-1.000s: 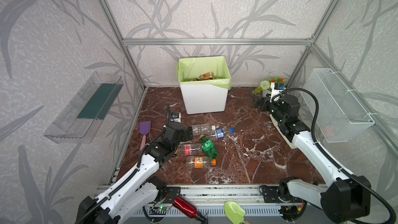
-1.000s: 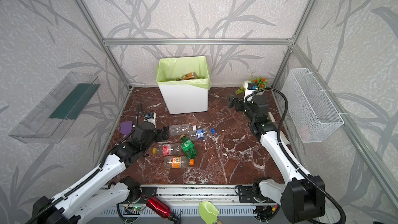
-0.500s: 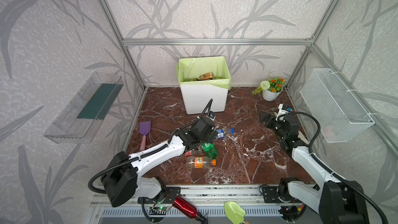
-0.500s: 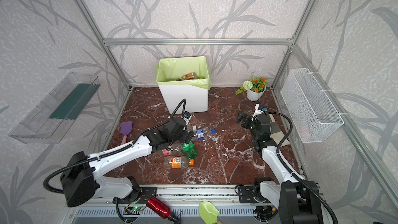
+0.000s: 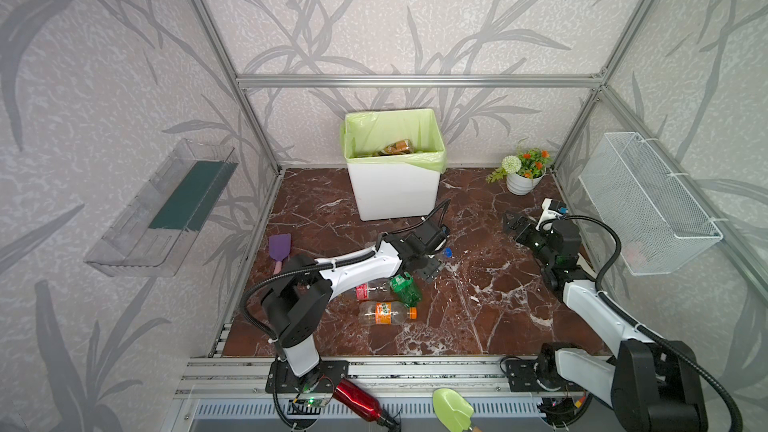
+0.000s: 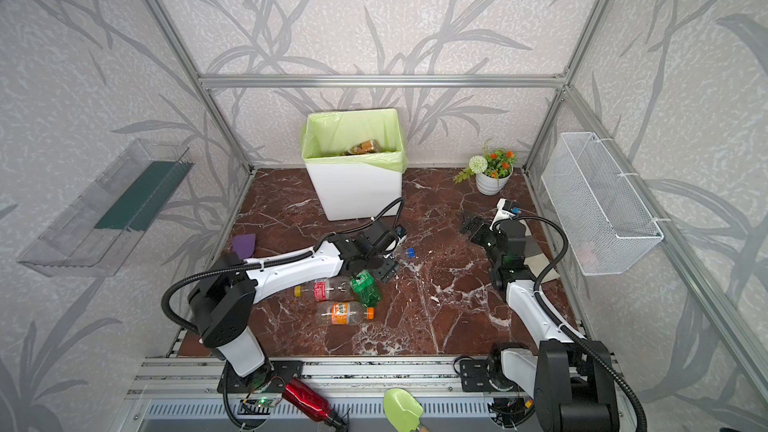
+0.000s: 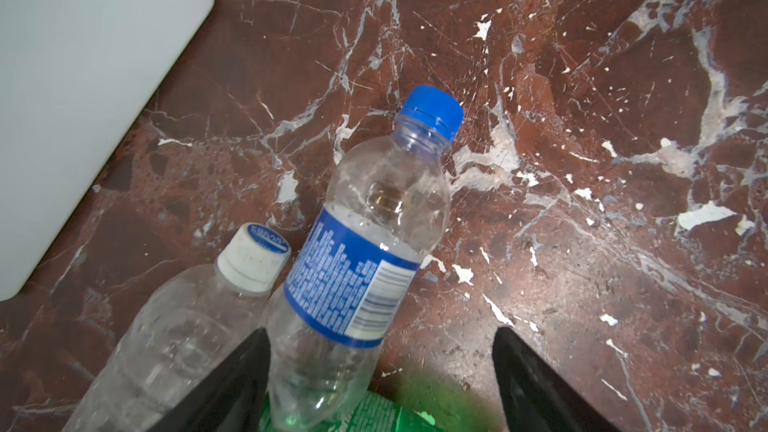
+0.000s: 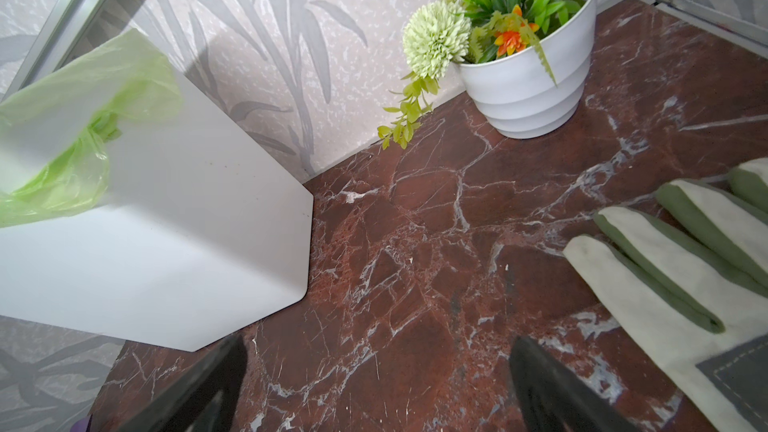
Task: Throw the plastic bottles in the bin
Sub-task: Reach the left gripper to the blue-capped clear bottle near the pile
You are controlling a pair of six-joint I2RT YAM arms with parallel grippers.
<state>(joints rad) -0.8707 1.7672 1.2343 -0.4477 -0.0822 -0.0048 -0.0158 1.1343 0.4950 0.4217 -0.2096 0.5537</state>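
Observation:
My left gripper (image 7: 380,334) is open and low over the floor, its jaws on either side of a clear bottle with a blue label and blue cap (image 7: 365,268). One finger is near the bottle's side; the other stands well apart. A clear white-capped bottle (image 7: 178,338) lies beside it and a green bottle (image 7: 374,413) below. In both top views a red-labelled bottle (image 5: 372,289) and an orange-labelled bottle (image 5: 386,312) lie nearer the front. The bin (image 5: 395,193), with its green liner, stands at the back with bottles inside (image 5: 397,146). My right gripper (image 8: 378,344) is open over bare floor.
A white flower pot (image 5: 521,180) stands at the back right and a green-and-white glove (image 8: 665,276) lies beside the right arm. A purple spatula (image 5: 279,247) lies on the left. Wire basket (image 5: 648,205) and clear tray (image 5: 166,209) hang on the side walls. A red metal bottle (image 5: 357,403) and green scoop (image 5: 453,409) lie at the front.
My left arm has swung from the left to the middle, over the blue-capped bottle, and its jaws have narrowed. My right gripper has drawn back from the flower pot toward the front.

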